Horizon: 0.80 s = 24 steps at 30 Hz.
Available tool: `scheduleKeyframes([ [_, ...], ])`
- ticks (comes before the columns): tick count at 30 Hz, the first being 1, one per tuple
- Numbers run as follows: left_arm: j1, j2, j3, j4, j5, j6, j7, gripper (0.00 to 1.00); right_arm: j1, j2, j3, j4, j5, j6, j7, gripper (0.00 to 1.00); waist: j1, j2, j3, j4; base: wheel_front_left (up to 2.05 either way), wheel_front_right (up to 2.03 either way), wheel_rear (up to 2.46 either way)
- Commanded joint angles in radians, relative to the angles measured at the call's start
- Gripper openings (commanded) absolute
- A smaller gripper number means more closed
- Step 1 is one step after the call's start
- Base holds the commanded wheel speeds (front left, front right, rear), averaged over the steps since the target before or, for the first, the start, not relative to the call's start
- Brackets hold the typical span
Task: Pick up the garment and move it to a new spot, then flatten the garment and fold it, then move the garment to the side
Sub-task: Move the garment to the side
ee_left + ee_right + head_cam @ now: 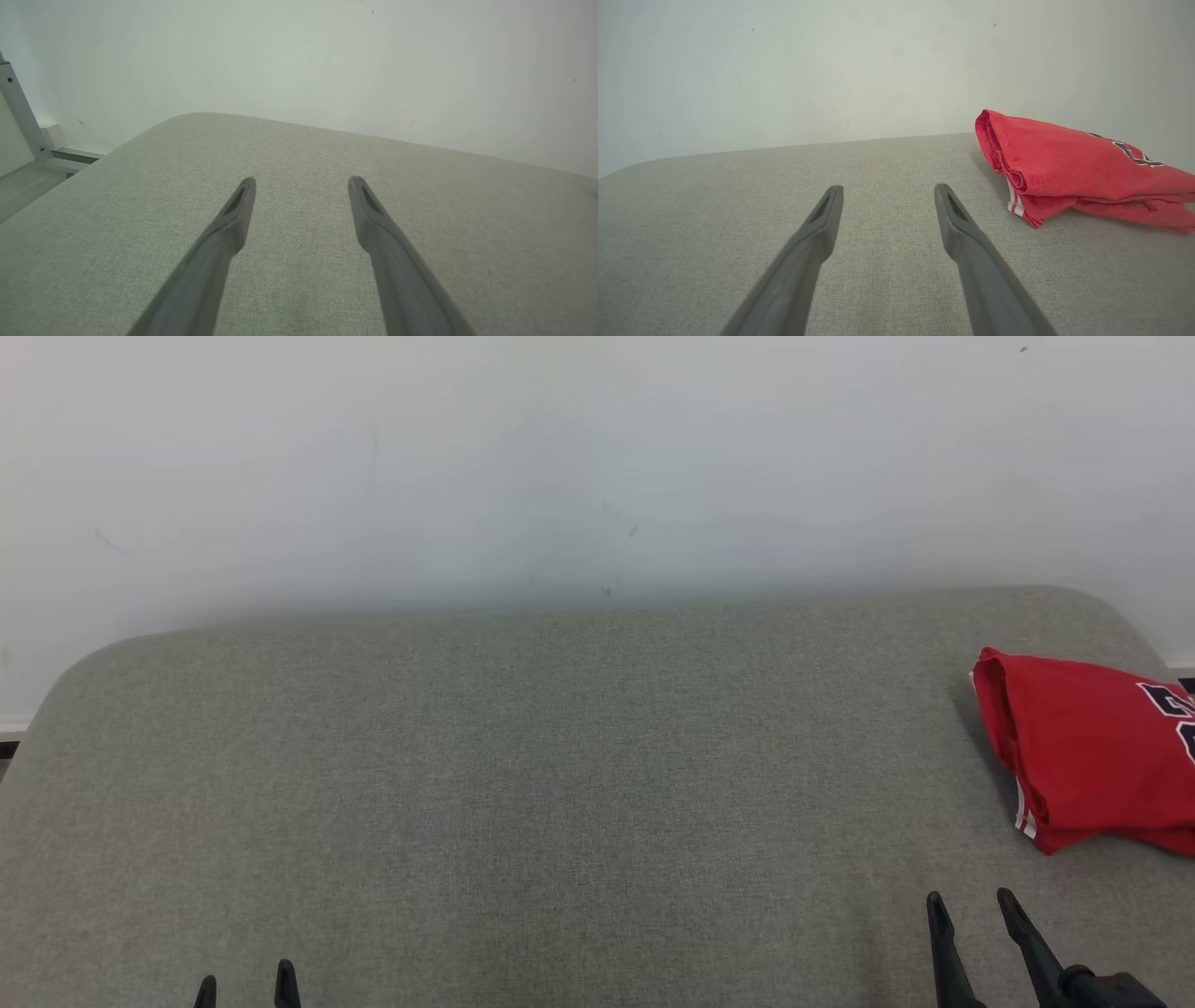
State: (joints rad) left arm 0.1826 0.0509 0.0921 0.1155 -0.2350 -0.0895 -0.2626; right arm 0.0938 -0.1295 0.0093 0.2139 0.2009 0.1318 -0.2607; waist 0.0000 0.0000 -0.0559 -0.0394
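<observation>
Jaws are held wide apart on the left gripper (pixel 245 975), seen at the lower left of the head view, and on the right gripper (pixel 970 896), at the lower right; nothing is grasped by either. The garment (pixel 1092 747), red and folded, is laid on the grey pad (pixel 560 756) at the right edge of the frame, above the right gripper and apart from it. In the right wrist view it is seen at the right, untouched.
</observation>
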Motion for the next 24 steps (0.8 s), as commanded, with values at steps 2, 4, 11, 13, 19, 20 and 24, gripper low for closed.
scheduleKeyframes([
  [2, -0.016, -0.001, 0.004, 0.009, 0.009, -0.005, -0.002, 1.00, -0.021, -0.013, 0.008, 0.013, 0.013, -0.003, -0.005, 1.00, 0.0000, 0.0000, 0.001, 0.003, 0.00, 0.00, 0.00],
  [4, -0.025, -0.001, 0.007, 0.014, 0.010, -0.009, -0.002, 1.00, -0.033, -0.019, 0.013, 0.020, 0.014, -0.003, -0.005, 1.00, 0.0000, 0.0000, 0.002, 0.005, 0.00, 0.00, 0.00],
  [11, -0.049, -0.001, 0.012, 0.031, 0.016, -0.019, -0.002, 1.00, -0.057, -0.033, 0.026, 0.038, 0.021, -0.003, -0.005, 1.00, 0.0000, 0.0000, 0.002, 0.010, 0.00, 0.00, 0.00],
  [13, -0.056, -0.001, 0.013, 0.038, 0.018, -0.023, -0.002, 1.00, -0.061, -0.036, 0.031, 0.042, 0.020, -0.003, -0.005, 1.00, 0.0000, 0.0000, 0.001, 0.010, 0.00, 0.00, 0.00],
  [19, -0.060, -0.001, 0.012, 0.049, 0.017, -0.026, -0.002, 1.00, -0.066, -0.038, 0.036, 0.055, 0.030, -0.003, -0.005, 1.00, 0.0000, 0.0000, -0.001, 0.006, 0.00, 0.00, 0.00],
  [20, -0.059, -0.001, 0.011, 0.050, 0.016, -0.027, -0.002, 1.00, -0.066, -0.038, 0.037, 0.057, 0.032, -0.003, -0.005, 1.00, 0.0000, 0.0000, -0.001, 0.005, 0.00, 0.00, 0.00],
  [24, -0.061, -0.001, 0.015, 0.055, 0.019, -0.029, -0.002, 1.00, -0.069, -0.038, 0.040, 0.061, 0.037, -0.003, -0.005, 1.00, 0.0000, 0.0000, -0.002, 0.005, 0.00, 0.00, 0.00],
])
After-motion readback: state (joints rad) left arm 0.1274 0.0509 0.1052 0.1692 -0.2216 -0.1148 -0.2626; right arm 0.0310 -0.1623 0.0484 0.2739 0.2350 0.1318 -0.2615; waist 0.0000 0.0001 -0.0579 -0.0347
